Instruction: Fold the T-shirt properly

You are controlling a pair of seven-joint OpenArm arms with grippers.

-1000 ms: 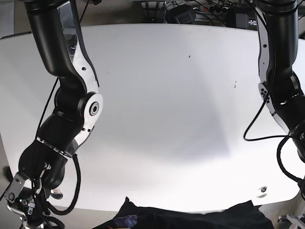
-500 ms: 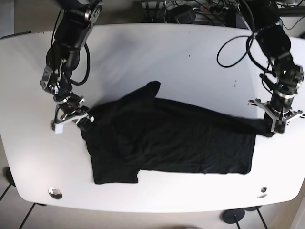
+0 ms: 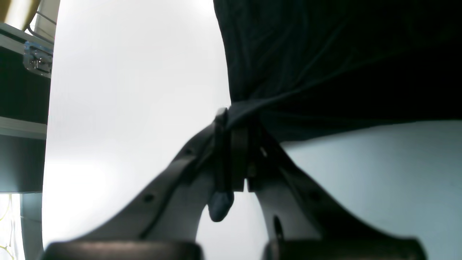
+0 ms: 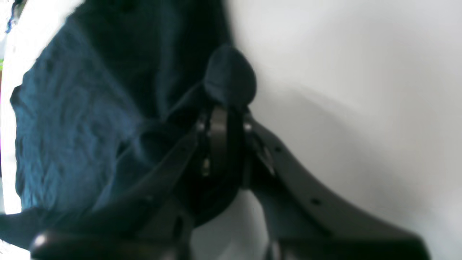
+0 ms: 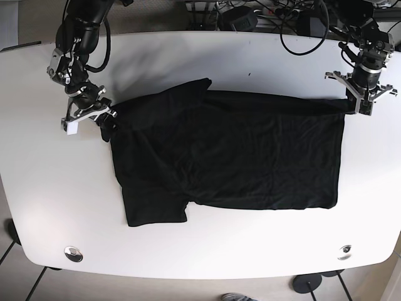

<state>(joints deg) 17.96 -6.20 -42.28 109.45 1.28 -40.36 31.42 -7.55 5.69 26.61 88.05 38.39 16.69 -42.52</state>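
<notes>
A black T-shirt (image 5: 232,157) lies spread on the white table (image 5: 207,69), with one sleeve (image 5: 156,207) sticking out toward the front left. My left gripper (image 5: 362,103) is shut on the shirt's far right corner; in the left wrist view (image 3: 234,119) the cloth (image 3: 325,54) is bunched between the closed fingers. My right gripper (image 5: 106,122) is shut on the shirt's far left corner; in the right wrist view (image 4: 225,108) the fabric (image 4: 90,108) wraps around the closed fingers.
Two metal discs sit in the table near the front edge, one at the left (image 5: 72,253) and one at the right (image 5: 344,251). Cables and equipment (image 5: 250,12) lie behind the table. A dark case (image 3: 21,72) stands beside the table in the left wrist view.
Both grippers have moved toward the table's back edge, pulling the shirt with them. The shirt came down from the air onto the table and now lies flatter and more stretched out.
</notes>
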